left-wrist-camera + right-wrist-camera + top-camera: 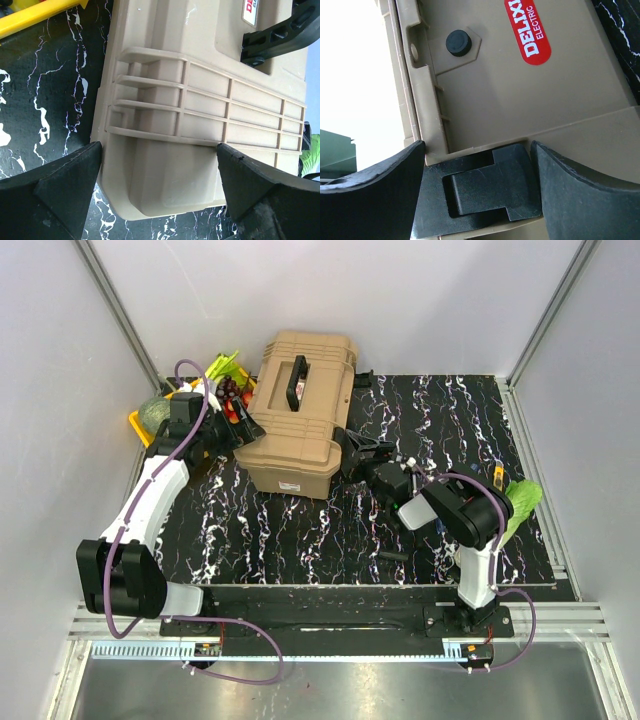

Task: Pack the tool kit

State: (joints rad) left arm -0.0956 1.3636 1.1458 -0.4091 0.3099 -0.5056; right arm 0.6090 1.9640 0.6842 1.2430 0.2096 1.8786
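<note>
Tan toolbox (pixel 300 410), lid down, near the tabletop's (pixel 290 535) far edge, left of centre. Right pincer (pixel 477 145) spread, flanking the black front latch (pixel 480 190). Left pincer (pixel 159 150) spread astride the box's end. Judgement: brace with the left and press the latch squarely, since a skewed push could slide the box.

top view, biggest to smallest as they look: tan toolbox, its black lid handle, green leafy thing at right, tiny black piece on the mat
1. tan toolbox
2-3. green leafy thing and black lid handle, too close to rank; green one partly hidden
4. tiny black piece
</note>
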